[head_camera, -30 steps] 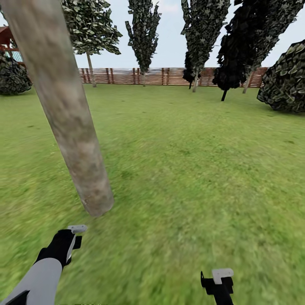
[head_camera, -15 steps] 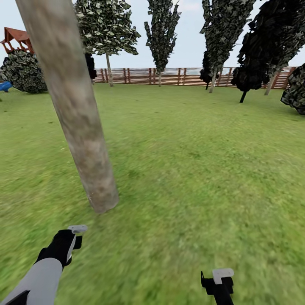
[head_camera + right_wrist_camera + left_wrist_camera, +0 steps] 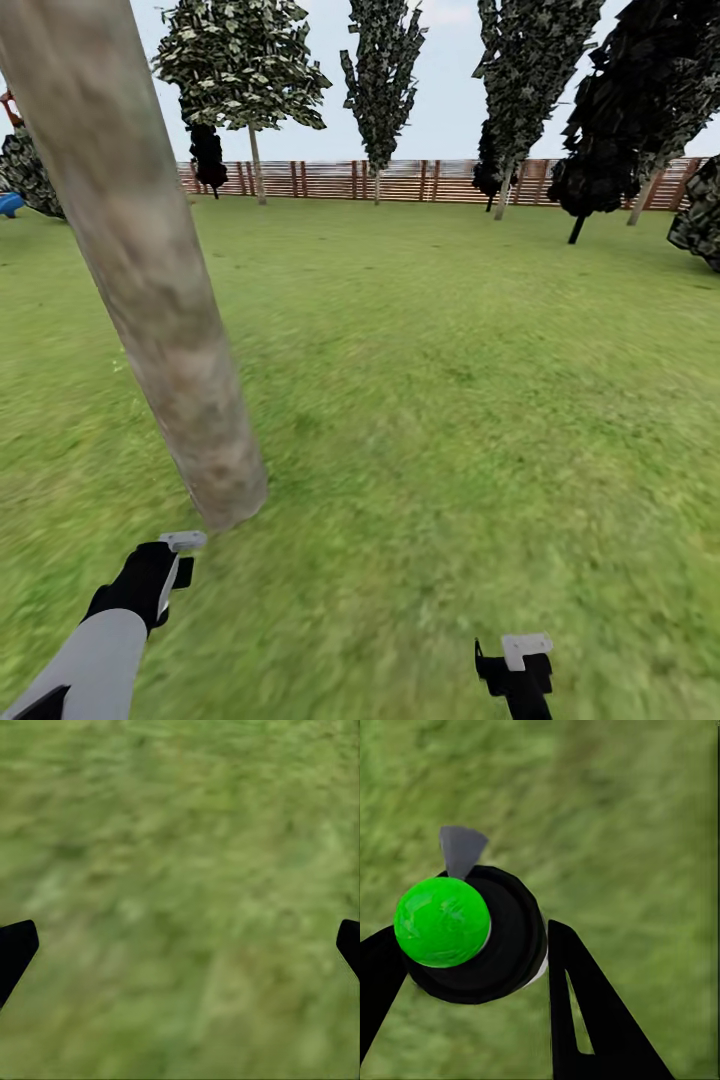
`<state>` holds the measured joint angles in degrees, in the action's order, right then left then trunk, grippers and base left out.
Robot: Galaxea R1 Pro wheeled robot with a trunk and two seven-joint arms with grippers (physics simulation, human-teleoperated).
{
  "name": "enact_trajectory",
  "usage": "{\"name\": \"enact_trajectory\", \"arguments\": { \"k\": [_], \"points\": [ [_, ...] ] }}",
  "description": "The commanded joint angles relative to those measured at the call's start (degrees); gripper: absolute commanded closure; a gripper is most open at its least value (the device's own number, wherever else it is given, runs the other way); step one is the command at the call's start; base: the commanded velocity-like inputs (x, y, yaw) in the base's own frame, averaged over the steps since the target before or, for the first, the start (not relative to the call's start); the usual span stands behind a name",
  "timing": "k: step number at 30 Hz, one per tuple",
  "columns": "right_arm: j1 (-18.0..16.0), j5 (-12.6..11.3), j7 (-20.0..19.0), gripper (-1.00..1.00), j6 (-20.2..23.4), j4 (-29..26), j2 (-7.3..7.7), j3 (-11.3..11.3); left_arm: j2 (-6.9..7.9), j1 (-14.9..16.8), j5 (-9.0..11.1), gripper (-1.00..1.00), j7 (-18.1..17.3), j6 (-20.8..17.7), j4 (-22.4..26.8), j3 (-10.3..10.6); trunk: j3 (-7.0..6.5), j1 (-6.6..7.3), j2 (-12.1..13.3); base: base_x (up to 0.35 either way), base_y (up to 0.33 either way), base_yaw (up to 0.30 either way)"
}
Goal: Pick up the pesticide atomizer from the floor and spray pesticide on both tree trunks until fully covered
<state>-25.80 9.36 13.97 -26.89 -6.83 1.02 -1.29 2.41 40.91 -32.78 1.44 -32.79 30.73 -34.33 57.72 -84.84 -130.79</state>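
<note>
A pale grey-brown mottled tree trunk (image 3: 150, 270) was observed leaning across the left of the head view, its base planted in the grass (image 3: 450, 400) just ahead of the left gripper (image 3: 170, 565). The lawn was seen to run back to a brown slatted fence (image 3: 420, 180), before which several dark conifers (image 3: 385, 70) and a leafy tree (image 3: 240, 65) were ranged. A small blue object (image 3: 8, 204) was noted at the far left edge; its nature could not be determined.

In the left wrist view, a round black bottle (image 3: 502, 945) topped by a bright green ball (image 3: 441, 921) was recorded between the left gripper's (image 3: 472, 975) two black fingers (image 3: 585, 1012), which were closed against its sides. A grey wedge-shaped part (image 3: 461, 849) was seen projecting from behind the ball. The top appeared green, not red. The object was held clear of the grass.

The right gripper (image 3: 520, 665) was found low at the bottom of the head view. In the right wrist view its fingertips (image 3: 15, 952) were set wide apart at opposite edges, with nothing but blurred grass (image 3: 180, 885) between them.
</note>
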Motion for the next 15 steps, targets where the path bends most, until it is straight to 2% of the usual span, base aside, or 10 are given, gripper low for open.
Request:
{"name": "enact_trajectory", "arguments": {
  "k": [1,4,7,9,12,13,15],
  "points": [
    [-0.04,0.57,0.53,-1.00,-0.01,0.06,-0.02,-0.12,-0.03,0.04,0.12,1.00,0.14,-0.17,0.03,-0.12,0.05,-0.02,-0.02,0.326,-0.001,0.029],
    [-0.04,0.57,0.53,-1.00,-0.01,0.06,-0.02,-0.12,-0.04,0.04,0.16,1.00,0.14,-0.17,0.03,-0.08,0.05,-0.02,-0.02,0.135,0.000,0.187],
    [-0.04,0.57,0.54,-1.00,-0.01,0.04,0.02,-0.12,-0.85,0.24,0.70,1.00,-0.25,0.49,0.03,0.01,0.05,-0.02,-0.02,0.019,0.000,0.265],
    [-0.04,0.57,0.54,-1.00,-0.01,0.05,0.02,-0.12,-2.49,0.70,1.12,1.00,-0.57,3.27,0.02,0.10,0.05,-0.02,-0.02,0.003,0.000,0.140],
    [-0.04,0.57,0.54,-1.00,-0.01,0.01,0.03,-0.12,-4.44,1.61,1.16,1.00,-0.76,4.28,0.08,0.48,0.05,-0.02,-0.02,0.001,0.000,0.033],
    [-0.04,0.57,0.53,-1.00,-0.01,0.01,0.03,-0.12,-5.18,3.02,1.15,1.00,-0.76,4.31,0.05,1.51,0.05,-0.02,-0.02,0.000,0.000,0.008],
    [-0.04,0.57,0.56,-1.00,-0.01,-0.01,0.03,-0.12,-5.62,5.20,1.17,1.00,-0.74,3.89,0.04,4.49,0.05,-0.02,-0.02,0.000,0.000,0.003]
  ]
}}
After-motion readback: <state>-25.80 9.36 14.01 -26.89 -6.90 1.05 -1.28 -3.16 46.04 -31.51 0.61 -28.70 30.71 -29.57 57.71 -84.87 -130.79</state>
